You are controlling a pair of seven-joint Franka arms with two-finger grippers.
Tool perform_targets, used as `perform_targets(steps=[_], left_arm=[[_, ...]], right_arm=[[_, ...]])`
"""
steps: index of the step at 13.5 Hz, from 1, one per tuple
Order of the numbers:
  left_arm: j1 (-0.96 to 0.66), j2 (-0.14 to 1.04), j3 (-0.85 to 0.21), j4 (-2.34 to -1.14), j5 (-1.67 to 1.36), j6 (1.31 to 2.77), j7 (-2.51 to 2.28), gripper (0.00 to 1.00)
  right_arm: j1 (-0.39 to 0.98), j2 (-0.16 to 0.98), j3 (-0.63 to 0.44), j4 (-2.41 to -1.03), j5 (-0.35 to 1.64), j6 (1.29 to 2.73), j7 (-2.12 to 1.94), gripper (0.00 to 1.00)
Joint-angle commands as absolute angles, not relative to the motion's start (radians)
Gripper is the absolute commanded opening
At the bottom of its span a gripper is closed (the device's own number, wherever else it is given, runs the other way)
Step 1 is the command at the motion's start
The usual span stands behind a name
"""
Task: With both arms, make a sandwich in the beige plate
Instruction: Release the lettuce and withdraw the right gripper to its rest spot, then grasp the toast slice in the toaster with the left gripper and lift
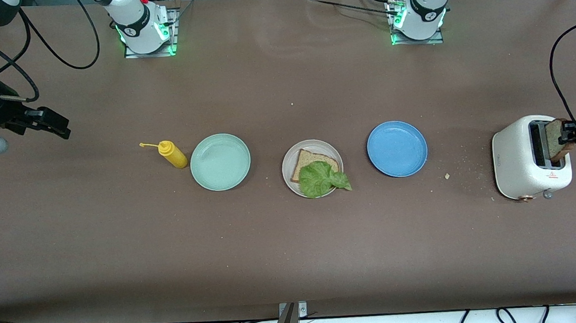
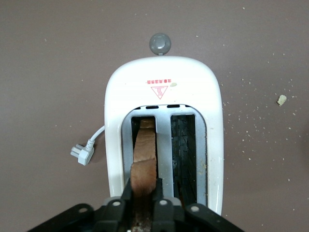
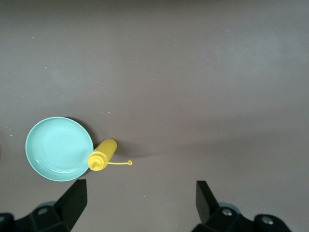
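The beige plate [image 1: 312,168] lies mid-table between a mint green plate and a blue plate. On it rests one brown bread slice [image 1: 309,161] with a crinkly green lettuce leaf [image 1: 322,178] on top. A second bread slice [image 1: 556,139] [image 2: 144,159] stands upright in one slot of the white toaster [image 1: 521,158] [image 2: 164,77] at the left arm's end of the table. My left gripper [image 1: 568,134] [image 2: 144,191] is shut on that slice's top edge. My right gripper [image 1: 54,123] [image 3: 140,198] hangs open over bare table at the right arm's end, holding nothing.
A mint green plate [image 1: 220,161] [image 3: 59,148] and a lying yellow squeeze bottle [image 1: 173,154] [image 3: 103,154] sit toward the right arm's end. A blue plate [image 1: 397,148] is toward the toaster. Crumbs [image 1: 447,175] dot the table near the toaster; its plug [image 2: 81,153] lies beside it.
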State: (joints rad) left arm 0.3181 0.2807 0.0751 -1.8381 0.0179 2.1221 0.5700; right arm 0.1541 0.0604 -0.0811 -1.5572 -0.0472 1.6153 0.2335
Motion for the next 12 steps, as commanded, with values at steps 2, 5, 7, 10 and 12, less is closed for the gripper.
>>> perform_targets(steps=[2,5,7,10,12], left_arm=[[0.333,0.253,0.060,-1.803,0.043,2.093,0.679,0.00],[0.321,0.253,0.057,-1.702,0.046,1.976,0.686,0.00],[0.311,0.253,0.048,-1.614,0.046,1.877,0.686,0.00],[0.308,0.255,0.026,-1.537,0.032,1.767,0.693,0.00],[0.308,0.256,-0.018,-1.523,0.029,1.726,0.693,0.00]], right_arm=[[0.092,-0.107,-0.055,-1.782,-0.041,1.669,0.203,1.00],[0.002,-0.107,0.000,-1.787,-0.048,1.706,0.041,1.00],[-0.002,-0.106,0.003,-1.784,-0.044,1.694,0.031,1.00],[-0.003,-0.077,0.002,-1.735,-0.040,1.692,0.025,1.00],[-0.020,-0.069,0.005,-1.732,-0.016,1.698,0.029,1.00]])
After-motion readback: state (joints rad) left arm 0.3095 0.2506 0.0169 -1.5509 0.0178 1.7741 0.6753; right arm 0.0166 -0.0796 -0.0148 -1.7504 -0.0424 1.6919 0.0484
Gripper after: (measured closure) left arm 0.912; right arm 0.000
